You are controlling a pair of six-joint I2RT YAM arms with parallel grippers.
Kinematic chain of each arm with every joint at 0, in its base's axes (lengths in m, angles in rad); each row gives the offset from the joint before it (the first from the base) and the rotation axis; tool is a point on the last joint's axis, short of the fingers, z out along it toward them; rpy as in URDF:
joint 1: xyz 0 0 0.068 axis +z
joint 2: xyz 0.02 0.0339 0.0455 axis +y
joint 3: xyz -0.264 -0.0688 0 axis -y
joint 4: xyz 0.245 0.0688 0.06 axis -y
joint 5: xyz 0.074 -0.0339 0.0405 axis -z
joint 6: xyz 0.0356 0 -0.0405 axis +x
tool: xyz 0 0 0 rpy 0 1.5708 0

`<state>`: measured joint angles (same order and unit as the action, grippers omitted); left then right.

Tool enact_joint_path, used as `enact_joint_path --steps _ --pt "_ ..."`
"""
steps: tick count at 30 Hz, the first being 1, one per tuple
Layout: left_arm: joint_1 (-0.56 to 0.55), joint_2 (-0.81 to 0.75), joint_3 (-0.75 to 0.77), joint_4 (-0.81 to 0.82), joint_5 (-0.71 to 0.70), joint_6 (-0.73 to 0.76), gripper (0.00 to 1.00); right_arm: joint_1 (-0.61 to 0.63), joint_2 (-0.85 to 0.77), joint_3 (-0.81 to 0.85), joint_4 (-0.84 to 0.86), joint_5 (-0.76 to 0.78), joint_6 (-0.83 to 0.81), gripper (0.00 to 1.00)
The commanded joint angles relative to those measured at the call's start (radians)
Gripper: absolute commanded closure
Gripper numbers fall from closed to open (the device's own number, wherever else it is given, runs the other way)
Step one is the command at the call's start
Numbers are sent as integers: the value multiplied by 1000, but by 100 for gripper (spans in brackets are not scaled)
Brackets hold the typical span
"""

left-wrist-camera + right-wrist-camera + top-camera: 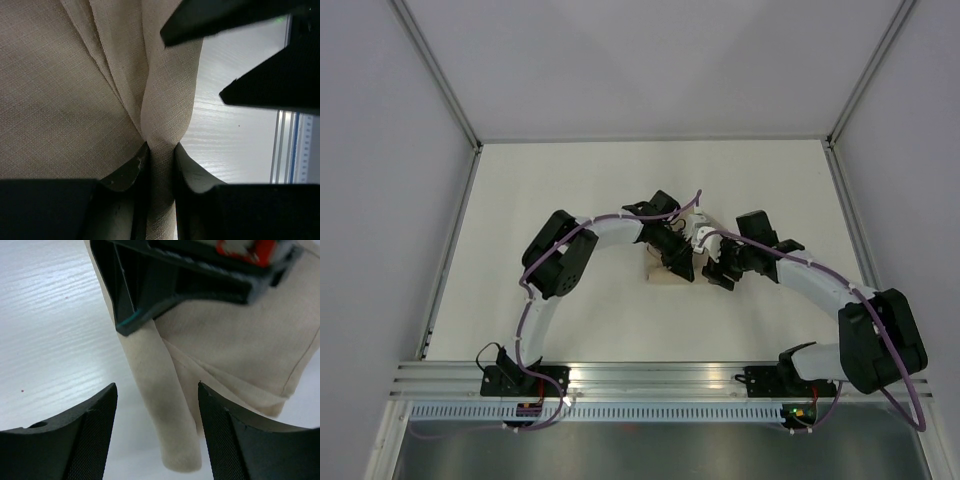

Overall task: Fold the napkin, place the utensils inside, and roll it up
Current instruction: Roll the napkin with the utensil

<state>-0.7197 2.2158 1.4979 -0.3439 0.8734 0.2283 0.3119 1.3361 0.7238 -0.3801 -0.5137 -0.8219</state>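
Observation:
The tan napkin (pixel 661 274) lies folded and partly rolled at mid-table, mostly covered by both grippers. In the left wrist view, my left gripper (pixel 161 152) is shut on the rolled edge of the napkin (pixel 65 100), which is pinched between its two dark fingers. My right gripper (pixel 156 387) is open; the end of the napkin's roll (pixel 167 415) sits between its fingers, and they stand apart from it. The left gripper's body (pixel 175 275) crosses the top of the right wrist view. The right gripper's fingers (pixel 270 90) show at the upper right of the left wrist view. The utensils are hidden.
The white table (pixel 560 200) is fenced by metal frame posts (pixel 440 60) and grey walls. An aluminium rail (pixel 650 375) with both arm bases runs along the near edge.

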Motion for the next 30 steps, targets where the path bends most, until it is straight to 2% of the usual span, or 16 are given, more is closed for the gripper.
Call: enact_joint_path --steps 1,8,13,17,20,21,23,24,26,27,30 --pt "-11 81 -2 -173 -37 -52 98 73 0 -26 179 121 12 29" --pt "-7 107 28 -205 -47 -76 98 209 46 -72 256 227 13 29" --pt "-4 114 32 -205 -44 -89 98 260 83 -81 282 260 23 30" --pt "-4 119 31 -205 -59 -93 98 274 116 -86 288 267 26 40" --pt "-4 111 32 -205 -59 -96 90 277 129 -90 290 273 24 49" --pt "-3 107 30 -202 -59 -99 83 277 135 -90 288 273 26 56" --pt "-1 85 16 -182 -47 -103 76 277 144 -90 280 273 24 67" --pt "0 76 9 -169 -47 -112 68 277 149 -90 273 270 24 70" --pt "5 39 -13 -130 -40 -119 64 277 161 -84 262 256 24 77" --pt "8 27 -22 -116 -39 -135 60 277 166 -80 241 248 21 79" --pt "25 -22 -54 -64 -18 -168 55 274 187 -54 199 209 17 83"
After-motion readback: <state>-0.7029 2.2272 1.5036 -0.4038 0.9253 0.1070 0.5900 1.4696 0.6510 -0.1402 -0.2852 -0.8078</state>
